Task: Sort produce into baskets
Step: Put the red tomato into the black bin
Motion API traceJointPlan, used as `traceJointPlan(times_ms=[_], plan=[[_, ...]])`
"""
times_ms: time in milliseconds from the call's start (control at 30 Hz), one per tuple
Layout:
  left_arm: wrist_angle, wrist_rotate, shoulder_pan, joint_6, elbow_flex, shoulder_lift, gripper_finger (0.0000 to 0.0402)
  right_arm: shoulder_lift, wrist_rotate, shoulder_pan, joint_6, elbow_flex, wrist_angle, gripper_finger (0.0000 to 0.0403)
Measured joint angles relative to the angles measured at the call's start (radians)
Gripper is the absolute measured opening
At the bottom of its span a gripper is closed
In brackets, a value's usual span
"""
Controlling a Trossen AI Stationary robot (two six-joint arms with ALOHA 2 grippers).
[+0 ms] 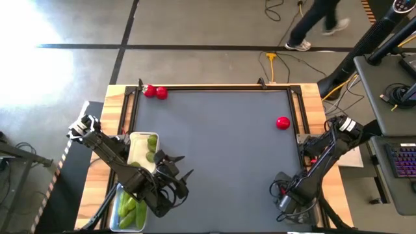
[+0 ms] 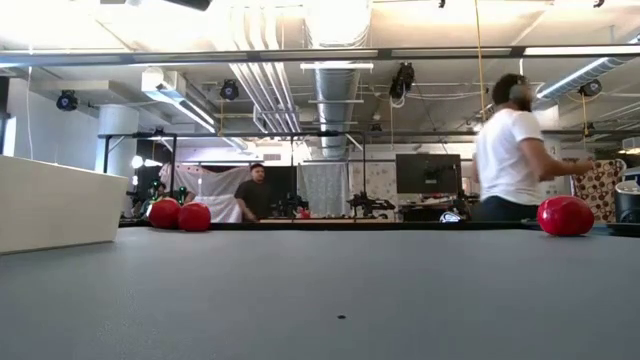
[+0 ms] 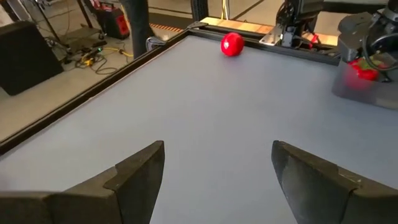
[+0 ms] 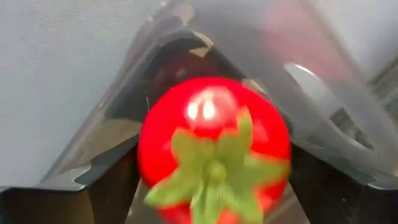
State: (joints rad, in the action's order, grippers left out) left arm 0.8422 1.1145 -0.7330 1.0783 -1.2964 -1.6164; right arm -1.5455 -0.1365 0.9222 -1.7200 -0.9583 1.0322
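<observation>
My right gripper [image 4: 213, 149] points straight down at the table's near right [image 1: 285, 198], over a clear tub [image 4: 323, 93]. It is open, and a red tomato [image 4: 214, 149] with a green leafy top sits between its fingers. My left gripper [image 1: 182, 167] stands open above the bare mat, next to the white tray [image 1: 138, 140] holding limes [image 1: 152, 148]. Two more tomatoes [image 1: 156, 92] lie at the far left edge and one [image 1: 283, 122] at the right. Cucumbers [image 1: 130, 208] lie in a clear tub at the near left. My right gripper has the tomato's two sides [image 4: 149, 155] right beside its fingers [image 4: 112, 180], which come from above. I cannot tell whether they touch it. The tomato sits with its leafy top up, over the clear tub.
The grey mat [image 1: 221, 149] between the arms is bare in the middle. A raised black and wooden frame [image 1: 214, 86] runs along its edges. In the low view the white tray's wall [image 2: 50, 205] stands at the left. People show in the room beyond the table.
</observation>
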Motion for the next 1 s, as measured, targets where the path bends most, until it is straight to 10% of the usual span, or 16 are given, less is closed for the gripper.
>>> traceJointPlan(times_ms=[333, 1000], plan=[[-0.063, 0.0, 0.0, 0.0, 0.0, 0.0, 0.0278, 0.0, 0.009, 0.0, -0.016, -0.21, 0.252, 0.0363], [-0.117, 0.0, 0.0, 0.0, 0.0, 0.0, 0.0278, 0.002, 0.354, -0.128, 0.103, -0.355, 0.498, 0.0364]])
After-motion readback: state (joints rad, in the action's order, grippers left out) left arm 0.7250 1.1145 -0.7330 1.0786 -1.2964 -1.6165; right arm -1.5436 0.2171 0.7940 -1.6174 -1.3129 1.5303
